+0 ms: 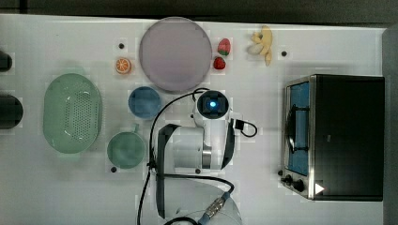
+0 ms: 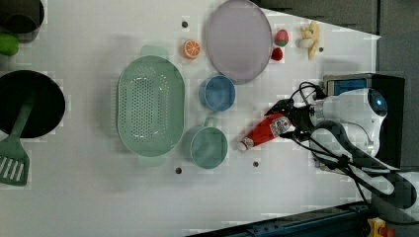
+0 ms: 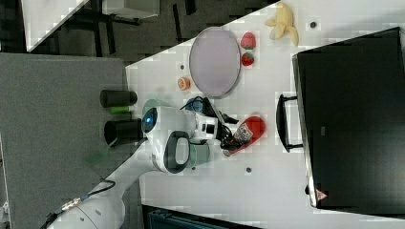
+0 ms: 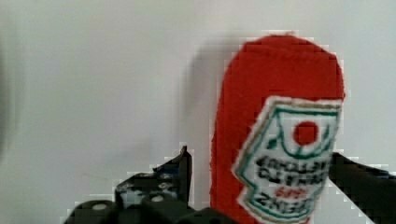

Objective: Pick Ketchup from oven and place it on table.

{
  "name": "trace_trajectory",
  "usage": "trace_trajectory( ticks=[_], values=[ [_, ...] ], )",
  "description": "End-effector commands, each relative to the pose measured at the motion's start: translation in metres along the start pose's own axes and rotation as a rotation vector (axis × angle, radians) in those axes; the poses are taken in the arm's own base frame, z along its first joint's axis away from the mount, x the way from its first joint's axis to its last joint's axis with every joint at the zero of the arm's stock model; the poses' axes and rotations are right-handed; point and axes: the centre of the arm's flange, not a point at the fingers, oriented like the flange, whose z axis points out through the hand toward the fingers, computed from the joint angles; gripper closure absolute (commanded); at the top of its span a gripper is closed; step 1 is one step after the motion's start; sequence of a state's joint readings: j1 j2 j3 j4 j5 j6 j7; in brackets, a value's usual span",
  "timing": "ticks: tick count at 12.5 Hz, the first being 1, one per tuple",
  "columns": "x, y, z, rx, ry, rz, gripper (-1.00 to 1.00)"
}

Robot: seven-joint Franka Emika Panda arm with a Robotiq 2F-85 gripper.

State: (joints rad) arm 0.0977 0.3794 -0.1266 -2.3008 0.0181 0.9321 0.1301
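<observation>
I saw the Ketchup (image 2: 263, 131) lying between my gripper's (image 2: 289, 121) spread, released fingers at the left view's centre-right, cap pointing lower left, long axis diagonal.

White rounded arm (image 1: 197, 150) with dark grey joint bands; black cables (image 1: 155, 140); a blue glowing light (image 1: 212, 104).

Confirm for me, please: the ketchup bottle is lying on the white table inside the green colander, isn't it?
Not quite. The ketchup bottle lies on the white table itself, beside the green mug, not inside the green colander; the left view shows this.
</observation>
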Motion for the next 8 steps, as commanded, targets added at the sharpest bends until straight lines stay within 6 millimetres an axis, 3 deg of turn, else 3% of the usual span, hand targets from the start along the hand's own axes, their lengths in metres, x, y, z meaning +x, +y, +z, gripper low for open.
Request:
trace_trajectory(
  ticks=[1,4,8],
  values=[
    [-0.002,-0.023,-0.077,0.140,0.071,0.037,-1.00],
    [0.000,-0.016,-0.174,0.226,0.104,0.044,-1.00],
    [-0.018,0.016,-0.335,0.271,0.099,0.027,-1.00]
  ],
)
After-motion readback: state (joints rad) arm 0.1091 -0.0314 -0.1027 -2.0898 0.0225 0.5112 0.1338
